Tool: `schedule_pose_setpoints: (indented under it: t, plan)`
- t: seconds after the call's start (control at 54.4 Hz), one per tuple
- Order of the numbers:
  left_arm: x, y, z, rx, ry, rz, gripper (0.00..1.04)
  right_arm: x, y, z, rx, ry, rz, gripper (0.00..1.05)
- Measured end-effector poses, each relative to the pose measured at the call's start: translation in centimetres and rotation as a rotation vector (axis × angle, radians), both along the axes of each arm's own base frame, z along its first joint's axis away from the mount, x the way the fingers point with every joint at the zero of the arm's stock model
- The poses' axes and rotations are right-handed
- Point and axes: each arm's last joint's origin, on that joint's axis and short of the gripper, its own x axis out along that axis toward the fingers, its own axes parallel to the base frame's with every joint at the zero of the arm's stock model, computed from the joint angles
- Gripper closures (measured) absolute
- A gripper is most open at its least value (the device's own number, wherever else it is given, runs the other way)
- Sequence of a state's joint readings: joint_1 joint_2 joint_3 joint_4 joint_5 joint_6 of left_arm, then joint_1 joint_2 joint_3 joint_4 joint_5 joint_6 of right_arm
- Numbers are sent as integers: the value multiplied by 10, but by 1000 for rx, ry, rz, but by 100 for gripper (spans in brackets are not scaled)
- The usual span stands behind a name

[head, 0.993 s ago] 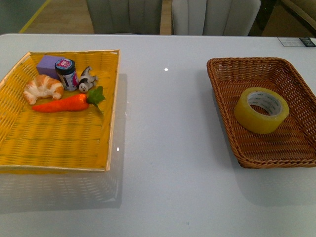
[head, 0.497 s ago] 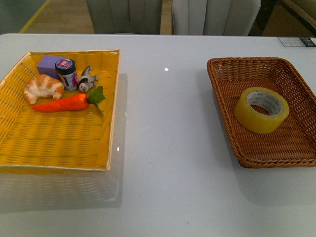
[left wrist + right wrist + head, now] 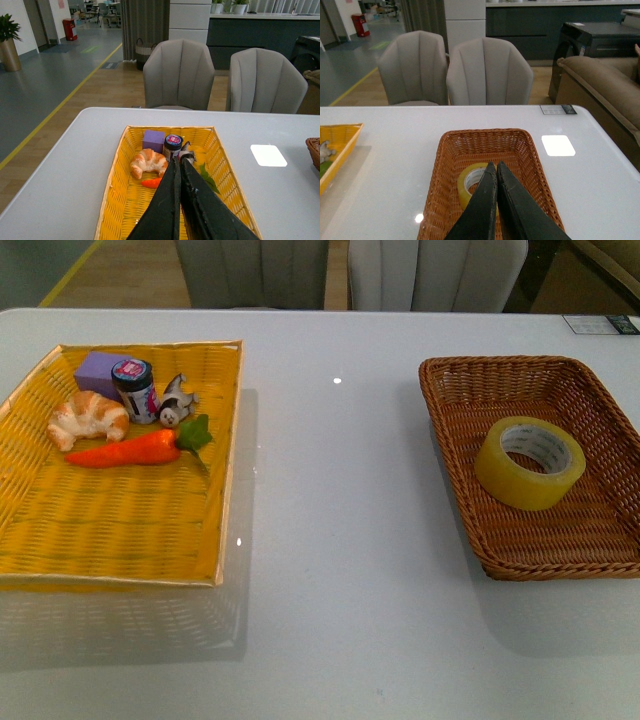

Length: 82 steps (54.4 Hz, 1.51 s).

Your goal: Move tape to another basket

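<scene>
The yellowish tape roll (image 3: 530, 462) with a white printed core lies in the dark brown wicker basket (image 3: 455, 390) at the right of the table. It also shows in the right wrist view (image 3: 469, 180), partly hidden behind my right gripper (image 3: 494, 164), which is shut and empty above the brown basket (image 3: 525, 150). My left gripper (image 3: 179, 160) is shut and empty above the bright yellow woven basket (image 3: 117, 165). Neither arm shows in the front view.
The yellow basket (image 3: 130, 540) at the left holds a croissant (image 3: 88, 418), a toy carrot (image 3: 140, 448), a purple block (image 3: 97, 370), a small jar (image 3: 134, 388) and a small figure (image 3: 176, 400). Grey chairs (image 3: 350, 270) stand behind the white table (image 3: 340, 540).
</scene>
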State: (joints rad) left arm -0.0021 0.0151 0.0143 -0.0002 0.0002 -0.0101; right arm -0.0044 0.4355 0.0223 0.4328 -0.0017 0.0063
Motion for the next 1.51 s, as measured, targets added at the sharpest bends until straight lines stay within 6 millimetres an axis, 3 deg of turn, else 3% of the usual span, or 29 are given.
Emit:
schedule_pose_setpoints:
  t: [0.699,0.809,1.067,1.14,1.508]
  plan:
    - [0,0,0,0,0,0,103,-18,0,0,0,-3,1,103]
    - [0,0,0,0,0,0,103,-29,0,-3,0,4,-1,103]
    - [0,0,0,0,0,0,103,-29,0,-2,0,1,-1,103]
    - [0,0,0,0,0,0,101,-29,0,-2,-1,1,-1,92]
    - [0,0,0,0,0,0,35,-29,0,-2,-1,1,-1,26]
